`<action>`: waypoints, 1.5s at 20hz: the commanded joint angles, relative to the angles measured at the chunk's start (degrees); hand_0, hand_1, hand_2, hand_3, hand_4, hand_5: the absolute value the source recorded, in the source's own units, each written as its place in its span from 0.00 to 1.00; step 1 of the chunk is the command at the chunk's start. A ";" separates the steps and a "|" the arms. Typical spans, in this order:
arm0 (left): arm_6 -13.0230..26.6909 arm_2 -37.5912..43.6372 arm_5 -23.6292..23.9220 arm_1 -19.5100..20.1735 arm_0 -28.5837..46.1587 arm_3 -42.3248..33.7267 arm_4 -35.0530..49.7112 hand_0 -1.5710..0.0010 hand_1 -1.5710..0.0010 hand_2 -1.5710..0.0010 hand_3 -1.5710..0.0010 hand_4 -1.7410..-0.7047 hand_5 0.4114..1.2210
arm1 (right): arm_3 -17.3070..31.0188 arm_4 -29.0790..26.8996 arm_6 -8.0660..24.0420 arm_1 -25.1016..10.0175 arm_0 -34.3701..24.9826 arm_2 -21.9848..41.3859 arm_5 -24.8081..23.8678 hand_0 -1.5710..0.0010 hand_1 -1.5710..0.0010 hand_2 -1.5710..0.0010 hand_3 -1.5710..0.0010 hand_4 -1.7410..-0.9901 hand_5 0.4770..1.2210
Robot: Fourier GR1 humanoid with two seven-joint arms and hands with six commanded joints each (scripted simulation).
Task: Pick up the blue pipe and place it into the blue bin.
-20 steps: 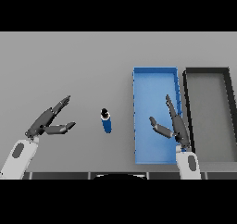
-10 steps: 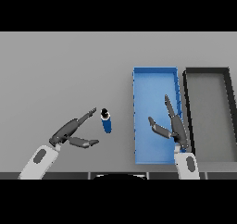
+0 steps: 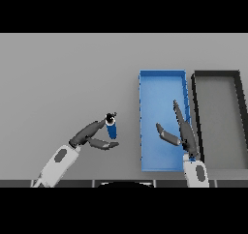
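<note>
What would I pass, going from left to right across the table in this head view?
Left hand → blue pipe, right at that hand's fingertips → blue bin, with the right hand hovering over its right part → dark bin at the far right.

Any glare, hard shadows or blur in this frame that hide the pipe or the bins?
Head view: flat, even light, no glare and no marked shadows; the blue pipe shows small beside the left hand; the blue bin and dark bin have crisp rims; the right hand overlaps the blue bin.
</note>
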 commanded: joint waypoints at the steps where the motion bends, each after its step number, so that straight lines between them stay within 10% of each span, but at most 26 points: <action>1: -0.58 -0.52 0.55 -0.46 -0.52 0.61 -1.29 1.00 1.00 1.00 1.00 0.58 0.06 | 0.19 0.37 0.03 0.07 -0.02 0.04 -0.29 1.00 1.00 1.00 1.00 0.72 0.17; 7: -4.44 0.46 -0.62 -5.20 -2.92 5.00 1.34 1.00 1.00 0.97 1.00 0.48 0.18 | 0.35 -0.39 -0.73 0.01 0.66 -0.47 -0.08 1.00 1.00 1.00 1.00 0.72 0.17; 10: -3.59 0.70 0.70 -7.51 -3.34 6.40 1.59 0.94 0.83 0.77 0.86 0.41 0.30 | 0.58 -0.47 -0.65 -0.39 0.61 -0.51 0.36 1.00 1.00 1.00 1.00 0.72 0.17; 14: -3.50 0.56 0.73 -9.10 -3.26 6.84 1.96 0.43 0.36 0.34 0.36 0.21 0.71 | 0.51 -0.86 -0.06 -0.20 -0.18 -0.66 0.33 1.00 1.00 1.00 1.00 0.73 0.17; 18: -7.71 -1.84 1.83 -9.21 -2.45 6.31 -0.17 0.18 0.15 0.14 0.19 0.09 0.88 | 0.33 -1.00 -0.38 -0.56 -0.09 -1.19 0.08 1.00 1.00 1.00 1.00 0.73 0.17; 30: -4.07 -2.07 3.83 -10.70 -4.35 -6.13 2.69 0.01 0.01 0.01 0.06 0.01 0.99 | 0.47 -0.71 -2.33 -1.36 0.84 -1.30 0.57 1.00 1.00 1.00 1.00 0.79 0.16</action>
